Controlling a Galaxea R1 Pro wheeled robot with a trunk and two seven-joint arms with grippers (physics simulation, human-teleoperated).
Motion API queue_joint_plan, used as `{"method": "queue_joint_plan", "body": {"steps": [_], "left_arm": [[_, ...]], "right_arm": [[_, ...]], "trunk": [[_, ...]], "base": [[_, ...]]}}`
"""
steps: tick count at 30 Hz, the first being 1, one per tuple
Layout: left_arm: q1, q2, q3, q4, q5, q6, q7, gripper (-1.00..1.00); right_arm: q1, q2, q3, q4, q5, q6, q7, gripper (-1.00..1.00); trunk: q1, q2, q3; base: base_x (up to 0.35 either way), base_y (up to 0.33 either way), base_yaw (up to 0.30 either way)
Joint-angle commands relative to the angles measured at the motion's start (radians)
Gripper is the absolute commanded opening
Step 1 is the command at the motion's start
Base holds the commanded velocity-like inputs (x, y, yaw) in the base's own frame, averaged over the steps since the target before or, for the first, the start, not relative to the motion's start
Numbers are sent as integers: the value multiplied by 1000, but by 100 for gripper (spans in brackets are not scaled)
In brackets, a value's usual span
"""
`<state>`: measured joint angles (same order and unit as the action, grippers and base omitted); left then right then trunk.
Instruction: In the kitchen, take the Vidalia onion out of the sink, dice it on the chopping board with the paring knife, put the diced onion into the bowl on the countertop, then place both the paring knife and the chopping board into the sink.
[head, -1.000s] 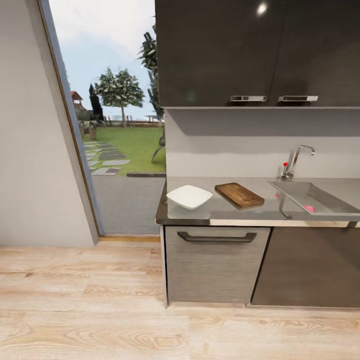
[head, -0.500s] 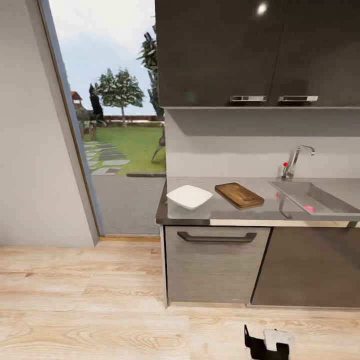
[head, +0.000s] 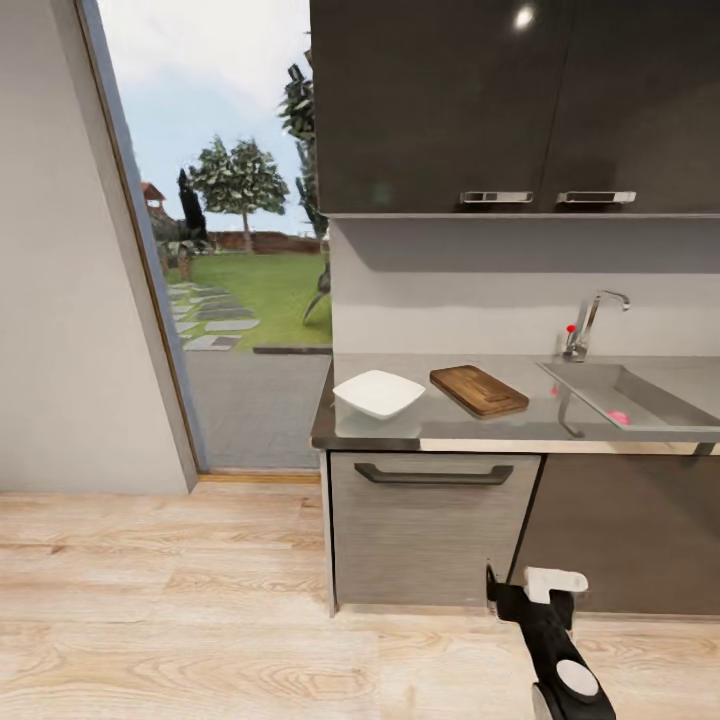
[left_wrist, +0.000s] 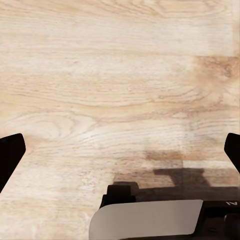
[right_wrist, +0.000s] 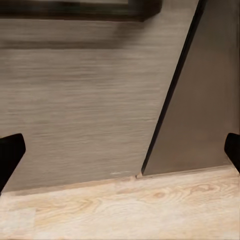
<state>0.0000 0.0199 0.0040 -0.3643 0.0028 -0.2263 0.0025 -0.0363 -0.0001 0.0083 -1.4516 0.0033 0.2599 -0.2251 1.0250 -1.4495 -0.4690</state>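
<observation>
Vidalia onion (head: 618, 416), small pinkish-red bulb, sits in the rectangular grey steel sink (head: 650, 398) at the far right of the long grey reflective countertop (head: 500, 425), near the basin's front edge. Curved chrome tap with a red dot (head: 588, 322) stands at the back of the sink. Rectangular dark-brown wooden chopping board (head: 478, 389) lies flat on the countertop left of the sink, angled; glossy white square bowl (head: 378, 393) is just beside it on the left, apart from it. Light grey cabinet front with a black bar handle (head: 433, 474) sits under the bowl and board. Dark upper cabinets (head: 510, 105) hang above. Open doorway on the left shows lawn and a tree (head: 238, 180).

Right gripper (head: 535, 590) is low at the near right, in front of the cabinet base over the light wood floor (head: 180, 620), well apart from the onion, nothing between its fingers. Right wrist view: dark fingertips (right_wrist: 10, 152) at both edges, spread wide, facing cabinet fronts. Left wrist view: left gripper (left_wrist: 120, 150) fingers likewise spread wide, empty, over the floor.
</observation>
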Motion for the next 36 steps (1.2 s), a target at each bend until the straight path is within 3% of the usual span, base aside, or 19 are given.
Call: {"method": "queue_joint_plan", "body": {"steps": [1, 11, 18, 22, 31, 34, 36], "left_arm": [[0, 0, 0, 0, 0, -2, 0, 100], [0, 0, -1, 4, 0, -2, -1, 100], [0, -10, -1, 14, 0, -2, -2, 100], [0, -12, -1, 17, -1, -2, -2, 100], [0, -12, -2, 19, -1, -2, -3, 100], [0, -12, -2, 19, -1, -2, -3, 100], [0, -12, -2, 19, -1, -2, -3, 100]], "right_arm": [[-20, 1, 1, -13, 0, 30, -11, 100], [-207, 0, 2, -33, 2, 202, -54, 100], [-380, 0, 2, -31, 0, 353, -117, 100], [-468, 0, 2, -18, 0, 398, -130, 100], [-623, -1, 1, 188, 1, 425, -134, 100], [-708, -1, 1, 297, 1, 426, -134, 100], [-721, -1, 1, 321, 0, 426, -134, 100]], "trunk": [[0, -1, -1], [0, -1, -1], [0, -1, -1], [0, -1, -1], [0, -1, -1], [0, -1, -1], [0, -1, -1]], "base": [[0, 0, 0], [0, 0, 0], [99, -77, 0], [207, -204, 0], [224, -229, 0], [231, -232, 0], [260, -193, 0]]}}
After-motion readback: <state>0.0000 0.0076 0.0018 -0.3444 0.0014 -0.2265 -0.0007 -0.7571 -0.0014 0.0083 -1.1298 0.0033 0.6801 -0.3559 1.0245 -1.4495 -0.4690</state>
